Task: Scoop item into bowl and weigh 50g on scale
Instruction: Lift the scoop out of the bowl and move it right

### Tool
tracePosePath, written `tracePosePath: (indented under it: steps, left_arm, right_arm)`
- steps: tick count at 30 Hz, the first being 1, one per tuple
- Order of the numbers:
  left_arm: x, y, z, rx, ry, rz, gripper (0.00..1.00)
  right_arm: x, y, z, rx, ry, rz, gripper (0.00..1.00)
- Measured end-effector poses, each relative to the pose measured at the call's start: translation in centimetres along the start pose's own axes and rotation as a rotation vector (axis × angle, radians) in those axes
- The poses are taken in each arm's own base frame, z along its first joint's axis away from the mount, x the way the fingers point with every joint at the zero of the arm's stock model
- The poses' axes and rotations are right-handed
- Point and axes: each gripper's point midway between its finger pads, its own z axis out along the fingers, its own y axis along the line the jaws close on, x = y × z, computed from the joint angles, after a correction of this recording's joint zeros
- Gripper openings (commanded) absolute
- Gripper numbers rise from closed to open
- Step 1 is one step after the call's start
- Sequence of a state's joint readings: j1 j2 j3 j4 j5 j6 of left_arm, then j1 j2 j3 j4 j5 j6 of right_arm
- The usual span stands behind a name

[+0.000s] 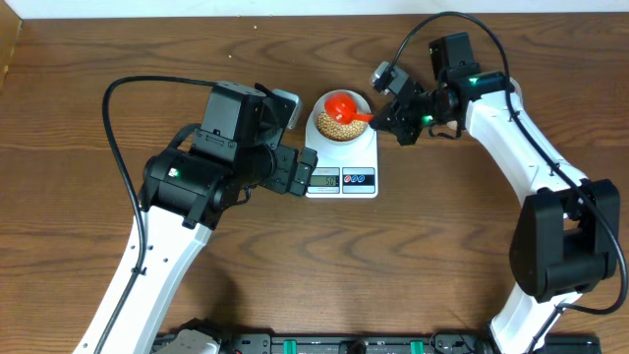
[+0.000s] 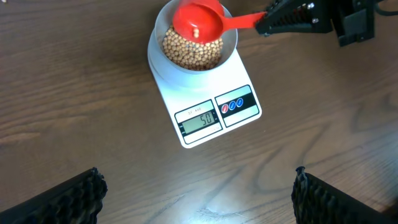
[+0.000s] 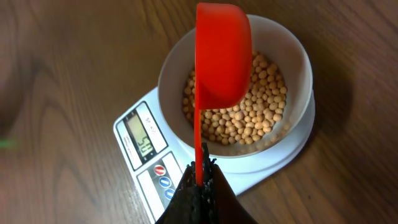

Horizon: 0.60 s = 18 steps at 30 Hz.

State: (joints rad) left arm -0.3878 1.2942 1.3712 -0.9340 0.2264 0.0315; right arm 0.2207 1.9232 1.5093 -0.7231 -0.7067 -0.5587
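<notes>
The right pincer [image 3: 200,186] is closed on the thin flat handle of a red plastic scoop [image 3: 222,53]. Its black ribbed tips pinch the handle's end from both sides. The scoop's rounded cup reaches out over the bowl [image 3: 298,62], clear of the heap below. In the left wrist view one lone bean lies in its smooth hollow.

The bowl is small, round and pale, with a plain glossy wall. It is filled part way with the beans [image 3: 249,118], which are small, round, matt and tan-yellow, packed close in a loose mound. The bowl stands on the rear part of the scale [image 2: 205,93], a flat white rectangle with rounded corners. The bowl covers nearly the full width of the scale. On the scale's front edge, a small grey display sits beside three round buttons, one red and two blue. The display appears to read 50 in the left wrist view, though the digits are small and the right wrist view blurs them.

The left pincer [image 2: 198,186] hangs open just beside the scale's left front corner and holds nothing. Its dark, knurled fingers [image 2: 68,202] are spread wide apart at the bottom corners of its own camera's picture.

Everything rests on a brown table [image 1: 432,256] of wood grain with a dull sheen. The white arms with black joints reach in from both sides, and a black cable loops above each one.
</notes>
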Motion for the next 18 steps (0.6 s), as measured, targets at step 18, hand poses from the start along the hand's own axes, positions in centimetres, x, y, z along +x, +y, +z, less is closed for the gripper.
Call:
tracePosePath:
  steps: [18]
  left_arm:
    - [0.0, 0.0, 0.0, 0.0, 0.0, 0.0, 0.98]
  right_arm:
    - [-1.1, -1.1, -4.6, 0.032, -0.094, 0.045, 0.01]
